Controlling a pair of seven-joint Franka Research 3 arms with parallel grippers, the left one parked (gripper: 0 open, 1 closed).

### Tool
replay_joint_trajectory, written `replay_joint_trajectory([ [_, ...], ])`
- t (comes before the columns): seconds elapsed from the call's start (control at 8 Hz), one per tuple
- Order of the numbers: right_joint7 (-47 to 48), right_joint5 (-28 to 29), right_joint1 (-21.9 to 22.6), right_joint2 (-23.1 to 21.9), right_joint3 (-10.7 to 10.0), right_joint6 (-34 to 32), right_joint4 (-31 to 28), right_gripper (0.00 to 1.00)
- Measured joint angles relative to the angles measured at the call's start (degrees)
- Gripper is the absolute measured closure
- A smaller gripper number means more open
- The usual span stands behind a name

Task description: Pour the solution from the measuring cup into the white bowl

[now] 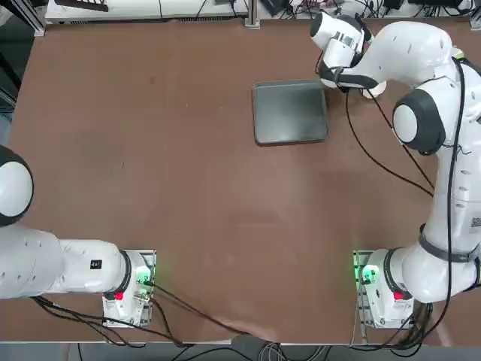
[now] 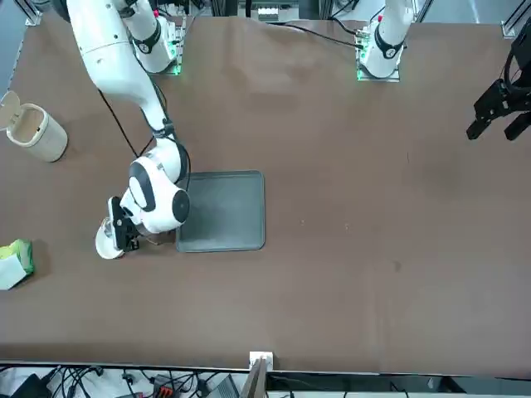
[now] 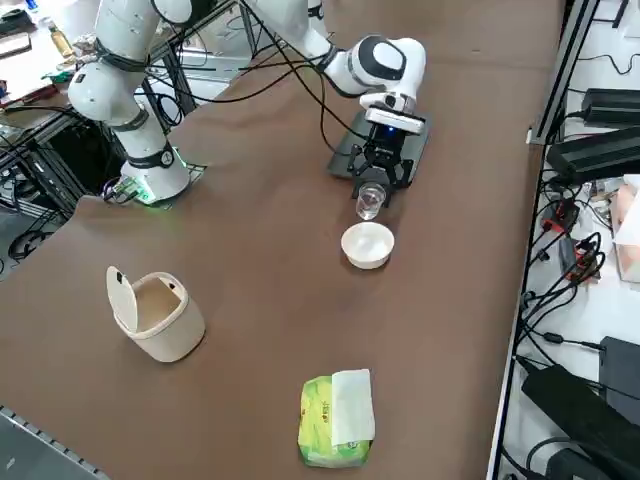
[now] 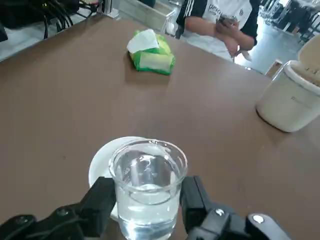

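Observation:
My right gripper point(image 3: 373, 188) is shut on the measuring cup point(image 3: 370, 201), a small clear cup that stands upright and is partly filled with clear liquid. In the right wrist view the black fingers point(image 4: 101, 201) press the cup point(image 4: 148, 182) from both sides. The white bowl point(image 3: 368, 245) sits on the table just beyond the cup, on the side away from the tray. Its rim point(image 4: 100, 162) shows behind the cup. In the front view the bowl point(image 2: 105, 243) lies right beside the wrist. From overhead the arm hides most of the bowl point(image 1: 374, 91).
A grey tray point(image 1: 291, 111) lies next to the gripper, towards the table's middle. A large white vessel with an open lid point(image 3: 155, 315) and a green-yellow pack point(image 3: 335, 405) stand farther along the table. A person point(image 4: 220, 20) sits beyond the table's edge.

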Motion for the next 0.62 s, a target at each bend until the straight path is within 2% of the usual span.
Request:
replay_joint_trajectory([
  [0.62,-4.43,4.07,-3.64,-0.76,0.02,2.27,0.00,0.27],
])
